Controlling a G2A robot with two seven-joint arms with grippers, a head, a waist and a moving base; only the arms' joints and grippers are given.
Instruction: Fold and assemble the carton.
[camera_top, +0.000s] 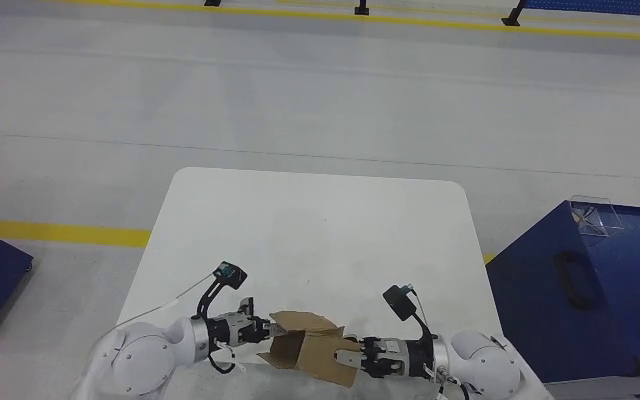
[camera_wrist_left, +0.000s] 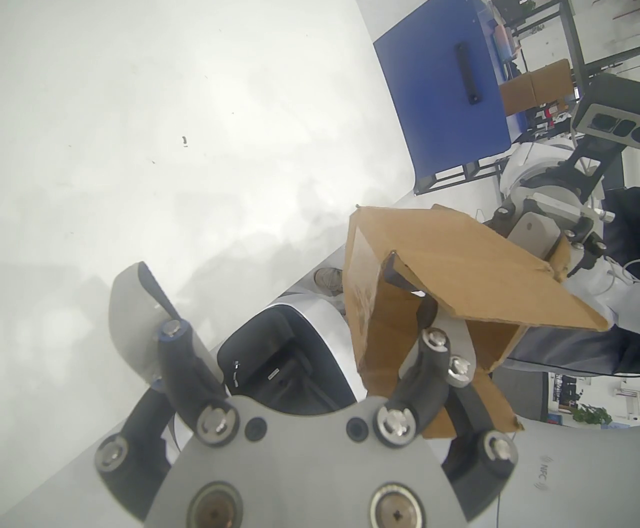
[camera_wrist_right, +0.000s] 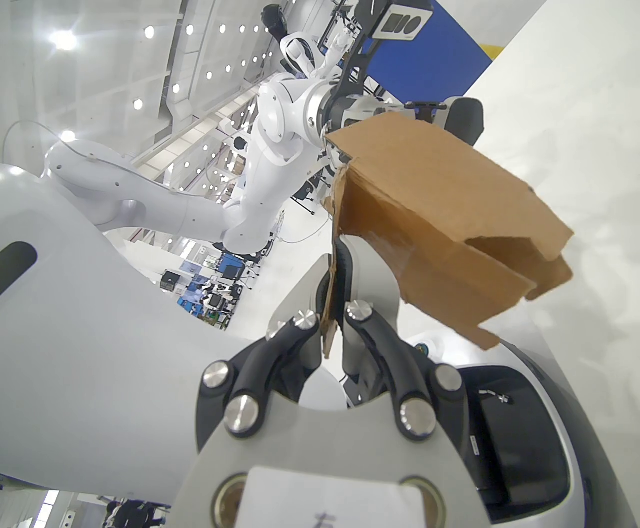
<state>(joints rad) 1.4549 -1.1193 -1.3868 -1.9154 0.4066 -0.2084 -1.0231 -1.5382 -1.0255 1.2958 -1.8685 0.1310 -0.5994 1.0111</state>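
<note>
A brown carton (camera_top: 310, 345), partly unfolded with loose flaps, hangs just above the white table's (camera_top: 310, 230) front edge between my two arms. My right gripper (camera_wrist_right: 336, 260) is shut on one thin flap at the carton's (camera_wrist_right: 440, 175) end; in the top view that right gripper (camera_top: 352, 355) is at the carton's right side. My left gripper (camera_wrist_left: 265, 285) is open wide. One of its fingers (camera_wrist_left: 435, 350) reaches inside the carton (camera_wrist_left: 465, 260); the other finger (camera_wrist_left: 135, 305) stands well clear, over the table. In the top view the left gripper (camera_top: 262, 330) is at the carton's left side.
The table top beyond the carton is bare white. A blue cabinet (camera_top: 570, 290) stands off the table's right side with a small clear box (camera_top: 593, 215) on it. A yellow line (camera_top: 70, 233) runs along the floor at the left.
</note>
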